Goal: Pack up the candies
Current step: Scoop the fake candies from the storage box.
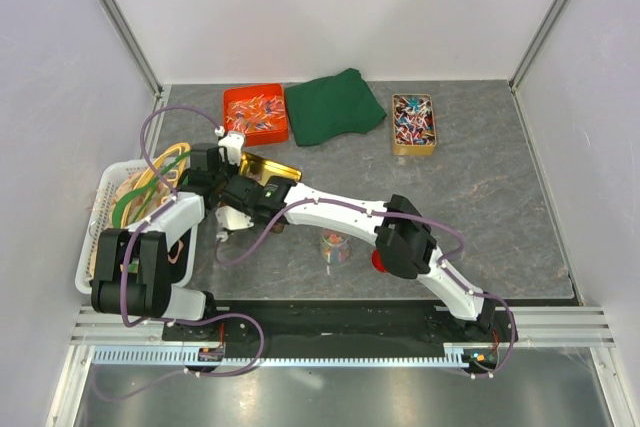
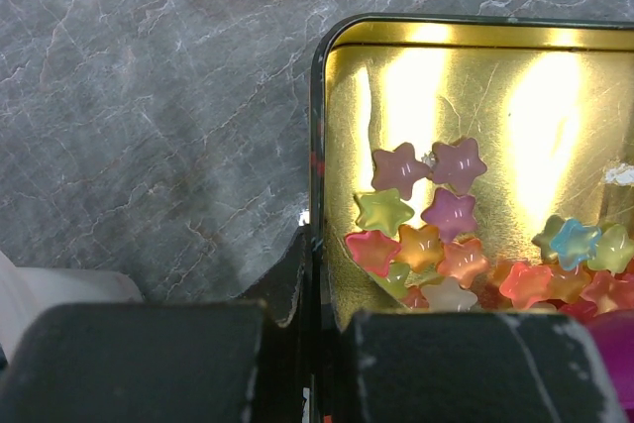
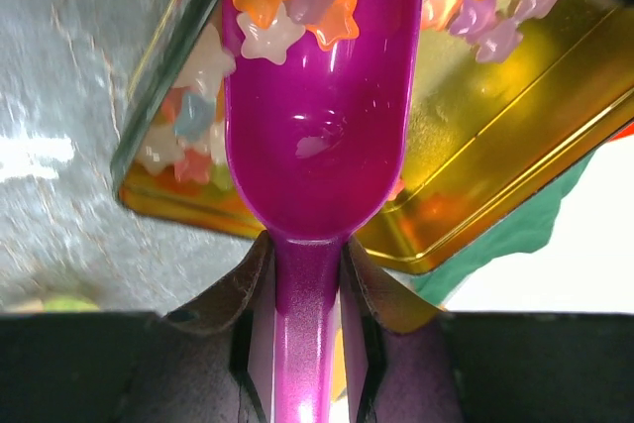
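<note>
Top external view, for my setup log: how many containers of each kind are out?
Orange tray: 1
Tan box: 1
Gold tin: 1
White basket: 1
Clear jar: 1
Total: 5

No word, label, brand, number or sign can be read in any of the three views. (The gold tin [image 2: 436,96] has a few reddish specks on its dark rim, too small and blurred to tell whether they are print. The purple scoop [image 3: 317,160] shows only glare on its glossy bowl.)
</note>
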`<state>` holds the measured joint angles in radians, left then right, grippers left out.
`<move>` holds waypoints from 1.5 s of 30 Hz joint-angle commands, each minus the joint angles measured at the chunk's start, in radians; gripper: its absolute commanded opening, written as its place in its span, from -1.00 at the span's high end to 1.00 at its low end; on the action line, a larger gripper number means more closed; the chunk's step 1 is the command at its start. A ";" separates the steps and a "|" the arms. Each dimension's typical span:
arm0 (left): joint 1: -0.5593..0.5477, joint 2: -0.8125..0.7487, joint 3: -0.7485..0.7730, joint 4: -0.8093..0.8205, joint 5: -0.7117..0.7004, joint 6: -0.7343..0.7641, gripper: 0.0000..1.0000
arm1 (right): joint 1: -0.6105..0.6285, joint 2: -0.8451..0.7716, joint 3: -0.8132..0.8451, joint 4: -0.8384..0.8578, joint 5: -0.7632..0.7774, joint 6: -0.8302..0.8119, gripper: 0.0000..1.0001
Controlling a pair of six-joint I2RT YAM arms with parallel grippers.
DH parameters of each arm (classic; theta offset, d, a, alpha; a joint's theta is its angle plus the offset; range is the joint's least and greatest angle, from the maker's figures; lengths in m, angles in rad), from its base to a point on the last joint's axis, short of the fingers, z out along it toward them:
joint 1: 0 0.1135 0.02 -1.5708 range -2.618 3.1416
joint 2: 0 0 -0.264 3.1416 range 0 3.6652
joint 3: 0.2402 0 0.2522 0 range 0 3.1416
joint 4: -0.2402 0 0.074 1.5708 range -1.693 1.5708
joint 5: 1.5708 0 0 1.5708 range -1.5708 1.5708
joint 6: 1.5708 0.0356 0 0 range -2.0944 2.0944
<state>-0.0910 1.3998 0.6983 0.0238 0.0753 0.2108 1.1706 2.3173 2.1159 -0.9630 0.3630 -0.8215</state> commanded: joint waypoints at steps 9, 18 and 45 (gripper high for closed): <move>-0.001 -0.007 0.066 0.099 0.020 -0.059 0.96 | 0.043 0.091 0.104 0.089 -0.047 0.151 1.00; -0.001 -0.010 0.064 0.099 0.015 -0.053 0.96 | 0.046 0.082 0.092 0.125 -0.145 0.217 1.00; -0.001 0.002 0.063 0.107 0.024 -0.047 0.96 | -0.135 -0.185 -0.091 0.171 -0.245 0.380 1.00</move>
<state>-0.0875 1.4132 0.7158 0.0418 0.0635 0.2085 1.0664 2.2166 2.0193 -0.8494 0.1581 -0.5011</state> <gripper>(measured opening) 0.037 0.322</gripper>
